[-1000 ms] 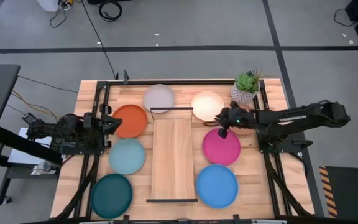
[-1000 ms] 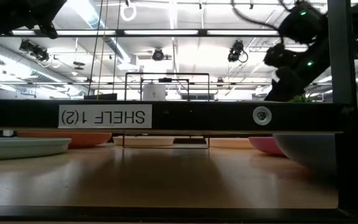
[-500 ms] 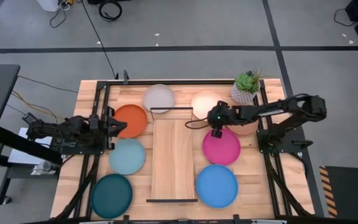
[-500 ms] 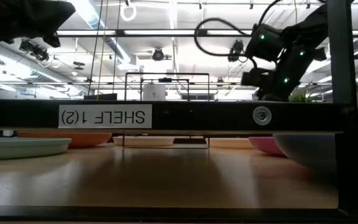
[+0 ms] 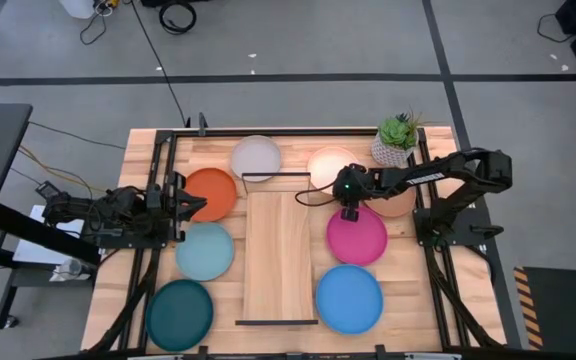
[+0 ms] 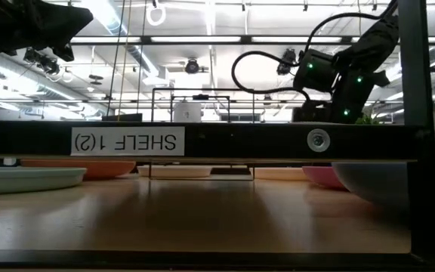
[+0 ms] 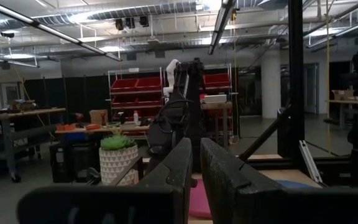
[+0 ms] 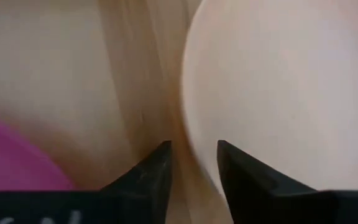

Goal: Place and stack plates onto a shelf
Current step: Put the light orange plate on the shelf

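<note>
Eight plates lie flat on the table around the shelf (image 5: 280,255), a light-wood board with black wire ends. They are grey (image 5: 256,157), cream (image 5: 330,163), terracotta, orange (image 5: 209,193), light teal (image 5: 205,250), dark teal (image 5: 180,314), magenta (image 5: 356,236) and blue (image 5: 349,298). The terracotta one (image 5: 400,207) is mostly under the right arm. My right gripper (image 8: 191,163) is open and points down over the cream plate's near rim (image 8: 188,118), one finger on each side of it. I cannot tell whether they touch it. My left gripper (image 7: 196,163) is shut and level beside the orange plate.
A potted green plant (image 5: 396,140) stands at the table's far right corner, close behind the right arm. The shelf board carries nothing. Black frame rails run along the table's left and right edges. In the low view the shelf's black end bar (image 6: 202,141) crosses the picture.
My right gripper has turned but hardly moved sideways. It has come lower as the arm folded in. The plates have not moved.
</note>
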Controlling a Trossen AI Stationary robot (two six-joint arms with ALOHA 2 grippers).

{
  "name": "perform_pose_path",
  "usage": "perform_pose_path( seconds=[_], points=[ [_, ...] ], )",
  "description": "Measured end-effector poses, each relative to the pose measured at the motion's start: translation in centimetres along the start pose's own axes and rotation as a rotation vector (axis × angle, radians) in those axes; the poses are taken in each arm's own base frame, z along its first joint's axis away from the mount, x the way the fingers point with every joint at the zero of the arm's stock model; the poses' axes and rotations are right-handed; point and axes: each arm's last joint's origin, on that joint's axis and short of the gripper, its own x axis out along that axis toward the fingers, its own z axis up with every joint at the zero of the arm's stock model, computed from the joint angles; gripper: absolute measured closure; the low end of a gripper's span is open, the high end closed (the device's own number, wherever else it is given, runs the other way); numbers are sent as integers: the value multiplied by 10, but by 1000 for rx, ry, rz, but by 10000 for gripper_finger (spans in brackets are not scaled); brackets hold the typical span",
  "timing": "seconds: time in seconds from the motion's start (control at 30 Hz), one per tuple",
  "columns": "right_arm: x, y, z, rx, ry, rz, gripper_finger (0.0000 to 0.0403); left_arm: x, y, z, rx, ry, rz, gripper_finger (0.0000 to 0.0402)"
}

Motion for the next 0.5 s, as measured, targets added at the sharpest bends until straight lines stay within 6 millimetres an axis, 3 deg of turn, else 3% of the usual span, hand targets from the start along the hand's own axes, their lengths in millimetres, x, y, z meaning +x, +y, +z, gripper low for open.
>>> perform_pose_path(
  seconds=[0.33,0.5],
  points=[
    [2,-1,1,-37,-4,-1,379,0,0,0,-1,1,0,361],
    [-14,0,13,-60,-35,1,388,0,0,0,-2,1,-1,361]
  ],
)
